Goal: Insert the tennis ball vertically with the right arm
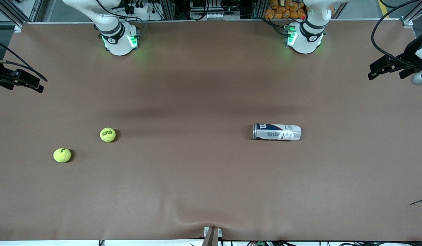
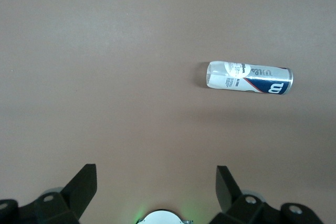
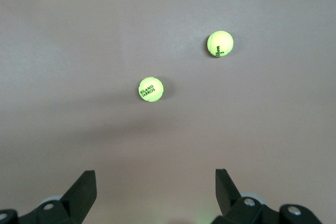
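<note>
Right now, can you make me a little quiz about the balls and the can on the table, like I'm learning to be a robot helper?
1. How many tennis balls lie on the table?
2. True or false: the Wilson tennis ball can is standing upright.
3. Which ball is nearer the front camera: A) the Roland Garros ball, or B) the other tennis ball?

Key:
1. Two, both toward the right arm's end of the table.
2. False; it lies on its side, toward the left arm's end.
3. B.

Both the right pincer and the left pincer are open, holding nothing, each waiting high over the table.
</note>
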Motion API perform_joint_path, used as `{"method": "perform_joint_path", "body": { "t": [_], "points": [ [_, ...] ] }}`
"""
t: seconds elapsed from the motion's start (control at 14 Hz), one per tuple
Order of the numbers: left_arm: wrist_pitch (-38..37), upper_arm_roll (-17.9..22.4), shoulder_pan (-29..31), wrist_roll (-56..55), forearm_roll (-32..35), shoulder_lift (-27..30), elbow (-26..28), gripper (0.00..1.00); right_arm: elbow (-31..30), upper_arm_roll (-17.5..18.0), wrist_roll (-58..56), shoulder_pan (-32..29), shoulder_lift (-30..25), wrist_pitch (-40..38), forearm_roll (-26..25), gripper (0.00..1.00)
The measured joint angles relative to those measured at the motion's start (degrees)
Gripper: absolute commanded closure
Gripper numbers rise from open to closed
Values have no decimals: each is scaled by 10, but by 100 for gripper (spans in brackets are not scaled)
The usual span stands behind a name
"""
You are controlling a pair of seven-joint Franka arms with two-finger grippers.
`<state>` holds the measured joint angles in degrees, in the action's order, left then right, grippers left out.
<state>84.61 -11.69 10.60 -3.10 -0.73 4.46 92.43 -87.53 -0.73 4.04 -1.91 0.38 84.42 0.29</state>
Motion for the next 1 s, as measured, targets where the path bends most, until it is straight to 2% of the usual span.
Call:
{"method": "perform_joint_path", "body": {
  "t": [0.79,1.0],
  "points": [
    [0,0,0,0,0,-2,3,0,0,0,0,0,2,0,0,0],
    [18,-3,-1,0,0,-5,22,0,0,0,0,0,2,0,0,0]
  ]
}}
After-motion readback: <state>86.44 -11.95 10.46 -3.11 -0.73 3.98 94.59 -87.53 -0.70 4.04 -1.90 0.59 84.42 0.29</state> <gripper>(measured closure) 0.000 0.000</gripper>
